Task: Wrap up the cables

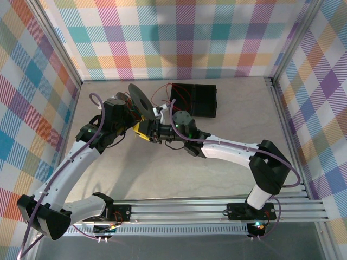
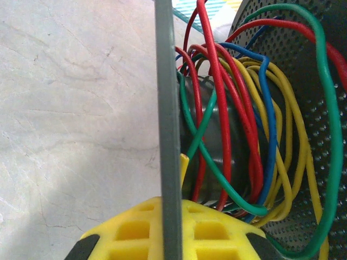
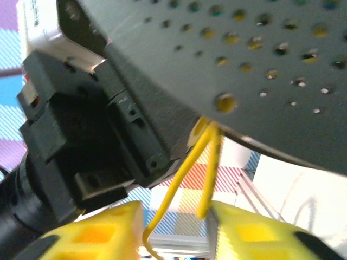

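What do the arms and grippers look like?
The left arm and right arm have white shells with black joints, a purple cable looping along each, and a green light near the wrist. The left gripper and right gripper have yellow fingers with square recesses and black corners.

Spool (image 1: 140,101) is held up in my left gripper, just beyond my right gripper (image 3: 176,233). The cables (image 2: 238,135) lie around its core. Box (image 1: 198,100) sits behind, to its right.

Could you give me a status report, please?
Left gripper shut on spool flange. Right gripper open, yellow cable between its fingers. Cables loosely wound on hub. Black box farther back.
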### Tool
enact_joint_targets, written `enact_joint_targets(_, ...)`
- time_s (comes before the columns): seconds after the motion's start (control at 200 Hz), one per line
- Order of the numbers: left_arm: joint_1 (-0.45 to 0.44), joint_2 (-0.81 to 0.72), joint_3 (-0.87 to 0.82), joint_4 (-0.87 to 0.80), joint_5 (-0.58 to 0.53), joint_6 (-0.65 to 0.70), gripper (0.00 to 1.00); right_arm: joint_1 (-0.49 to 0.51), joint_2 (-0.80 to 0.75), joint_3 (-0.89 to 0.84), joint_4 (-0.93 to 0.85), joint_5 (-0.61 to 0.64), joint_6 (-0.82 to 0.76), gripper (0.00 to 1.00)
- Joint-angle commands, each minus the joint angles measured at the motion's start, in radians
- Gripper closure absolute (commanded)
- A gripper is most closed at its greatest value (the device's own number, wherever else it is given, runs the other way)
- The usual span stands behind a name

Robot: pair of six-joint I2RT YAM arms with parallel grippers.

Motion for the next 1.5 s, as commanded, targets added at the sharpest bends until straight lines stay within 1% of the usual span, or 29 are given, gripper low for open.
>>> enact_joint_targets(0.0, -0.008, -0.009, 0.017, 0.099, -0.006, -0.020, 1.00, 0.005, 0.010, 0.044, -0.011, 0.010, -0.018, 0.80)
enact_joint_targets(0.06, -0.008, -0.010, 0.020, 0.096, 0.004, -0.022, 1.00, 0.005, 0.004, 0.046, -0.051, 0.015, -0.057, 1.00)
enact_joint_targets(0.12, -0.005, -0.003, 0.041, 0.075, 0.024, -0.022, 1.00, 0.006, -0.015, 0.033, -0.098, 0.028, -0.136, 1.00)
enact_joint_targets(0.18, 0.004, 0.013, 0.084, 0.037, 0.073, -0.018, 1.00, 0.008, -0.051, 0.010, -0.200, 0.060, -0.290, 1.00)
enact_joint_targets(0.245, 0.034, 0.039, 0.143, -0.011, 0.165, -0.007, 1.00, 0.010, -0.093, -0.054, -0.272, 0.150, -0.477, 1.00)
enact_joint_targets(0.285, 0.061, 0.061, 0.179, -0.039, 0.252, 0.008, 1.00, 0.010, -0.116, -0.090, -0.331, 0.246, -0.569, 1.00)
enact_joint_targets(0.36, 0.112, 0.118, 0.257, -0.116, 0.411, 0.050, 1.00, 0.008, -0.140, -0.176, -0.304, 0.381, -0.745, 1.00)
enact_joint_targets(0.44, 0.137, 0.193, 0.350, -0.232, 0.528, 0.111, 1.00, 0.008, -0.130, -0.191, -0.327, 0.453, -0.878, 1.00)
enact_joint_targets(0.495, 0.146, 0.216, 0.373, -0.261, 0.592, 0.131, 1.00, 0.014, -0.110, -0.180, -0.346, 0.487, -0.968, 1.00)
enact_joint_targets(0.545, 0.155, 0.228, 0.391, -0.289, 0.620, 0.149, 1.00, 0.016, -0.099, -0.182, -0.351, 0.527, -1.040, 1.00)
enact_joint_targets(0.66, 0.179, 0.229, 0.430, -0.365, 0.606, 0.191, 1.00, 0.016, -0.096, -0.200, -0.357, 0.630, -1.177, 1.00)
enact_joint_targets(0.83, 0.191, 0.257, 0.459, -0.407, 0.715, 0.221, 1.00, 0.016, -0.072, -0.234, -0.314, 0.730, -1.309, 1.00)
enact_joint_targets(1.005, 0.191, 0.265, 0.444, -0.370, 0.846, 0.188, 1.00, 0.016, -0.031, -0.274, -0.156, 0.786, -1.374, 1.00)
enact_joint_targets(1.105, 0.191, 0.265, 0.413, -0.334, 0.917, 0.160, 1.00, 0.016, 0.010, -0.304, 0.009, 0.798, -1.395, 1.00)
enact_joint_targets(1.12, 0.191, 0.264, 0.408, -0.329, 0.929, 0.153, 1.00, 0.016, 0.018, -0.306, 0.036, 0.800, -1.427, 1.00)
enact_joint_targets(1.215, 0.191, 0.260, 0.374, -0.294, 0.980, 0.126, 1.00, 0.017, 0.078, -0.323, 0.218, 0.779, -1.509, 1.00)
enact_joint_targets(1.28, 0.191, 0.261, 0.361, -0.293, 0.994, 0.124, 1.00, 0.023, 0.119, -0.343, 0.357, 0.741, -1.574, 1.00)
enact_joint_targets(1.385, 0.190, 0.264, 0.332, -0.280, 1.024, 0.117, 1.00, 0.025, 0.168, -0.338, 0.472, 0.704, -1.633, 1.00)
enact_joint_targets(1.495, 0.191, 0.260, 0.307, -0.280, 1.011, 0.122, 1.00, 0.043, 0.191, -0.344, 0.577, 0.742, -1.737, 1.00)
